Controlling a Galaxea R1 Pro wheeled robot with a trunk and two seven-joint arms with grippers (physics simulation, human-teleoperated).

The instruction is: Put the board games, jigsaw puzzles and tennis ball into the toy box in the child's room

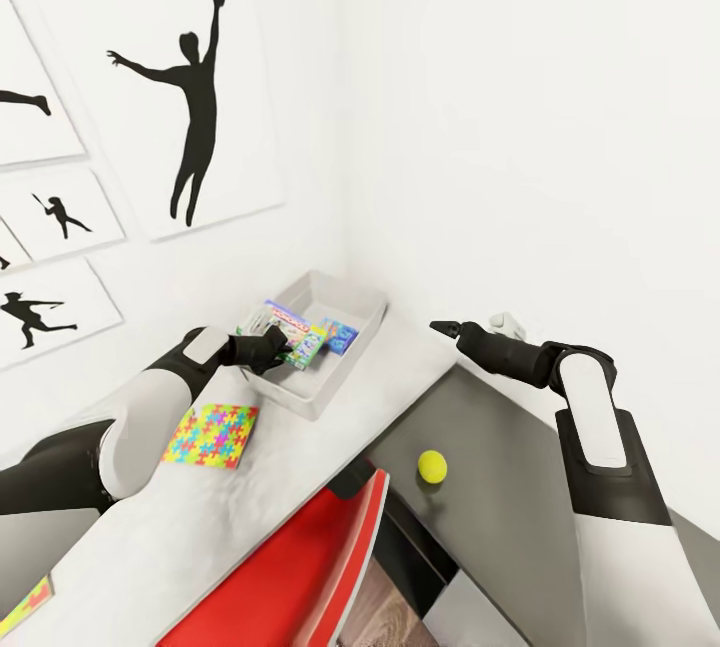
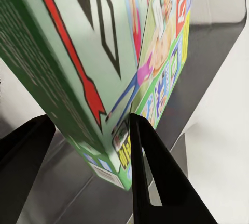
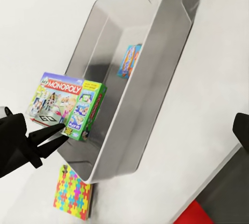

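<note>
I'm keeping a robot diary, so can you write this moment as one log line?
left gripper: shut on green-edged board game, over toy box | right gripper: empty | in box: small blue game | tennis ball: dark table section

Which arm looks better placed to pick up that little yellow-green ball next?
The right one. Its gripper hangs free above the dark table section where the tennis ball lies. The left gripper is busy over the toy box, jaws closed on the green-edged board game.
</note>
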